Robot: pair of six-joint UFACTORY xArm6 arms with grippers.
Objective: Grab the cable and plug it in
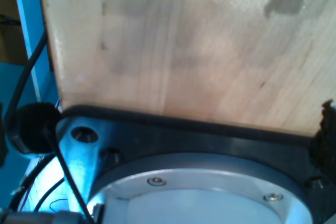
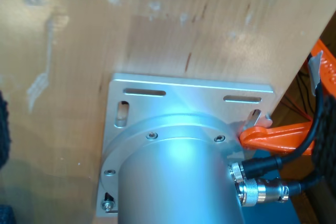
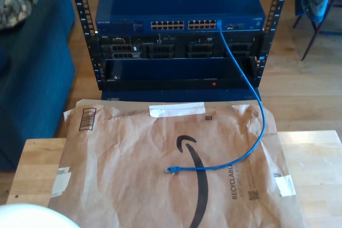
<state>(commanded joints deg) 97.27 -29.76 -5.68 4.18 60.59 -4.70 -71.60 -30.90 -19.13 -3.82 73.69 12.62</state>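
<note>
**A:** Where is the thing you're after?

**B:** The thin bright blue ethernet cable (image 3: 251, 105) lies in a loose curve on a sheet of brown kraft paper packaging (image 3: 133, 169) spread over the pale wooden table (image 3: 315, 164). One end is already seated in a port at the exterior view's right end of the dark blue network switch (image 3: 179, 6) in the black rack (image 3: 176, 62). The free end, a small translucent blue plug (image 3: 171, 170), rests on the paper near the printed black arrow.

**A:** How will it handle?

**B:** I judge it light and limp, springy enough to hold its curve, with a smooth jacket that could slide between pads. The plug is small and its latch tab looks fragile. I would take the cord just behind the plug, so the connector stays free and pointed.

**A:** And your claws?

**B:** My first gripper and my second gripper are both open. My first wrist view looks at wood and a black arm base (image 1: 199, 145); my second at a silver arm base (image 2: 178, 182) with an orange clamp (image 2: 268, 132) beside it. The cable lies well apart from both.
</note>
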